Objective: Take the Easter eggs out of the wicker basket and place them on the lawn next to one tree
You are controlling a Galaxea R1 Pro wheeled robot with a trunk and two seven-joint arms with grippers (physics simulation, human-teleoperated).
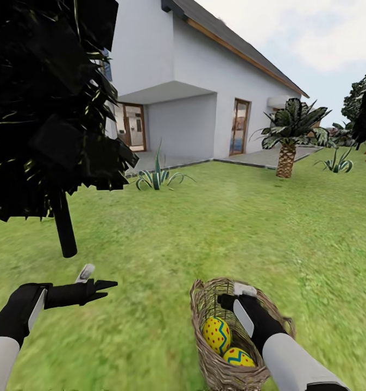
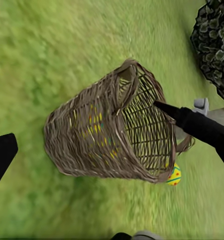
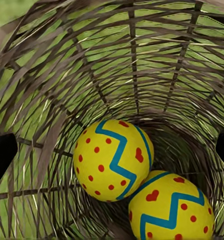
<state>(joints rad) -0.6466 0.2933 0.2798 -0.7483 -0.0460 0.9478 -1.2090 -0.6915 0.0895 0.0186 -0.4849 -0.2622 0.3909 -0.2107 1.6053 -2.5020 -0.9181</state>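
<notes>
Two Easter eggs (image 3: 114, 160) lie touching each other at the bottom of the wicker basket (image 1: 204, 304), right before my right claw (image 1: 234, 296), which reaches inside the rim with its fingers spread wide and nothing between them. Beside the basket my left claw (image 1: 96, 279) hovers over the lawn (image 1: 232, 228), also spread and holding nothing. One black-trunked tree (image 1: 63, 228) stands beyond my left claw, one palm (image 1: 286, 157) farther off by the house (image 1: 204, 81).

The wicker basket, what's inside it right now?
Two Easter eggs lie touching inside the wicker basket, with the right end effector reaching in. No third egg lies there.
</notes>
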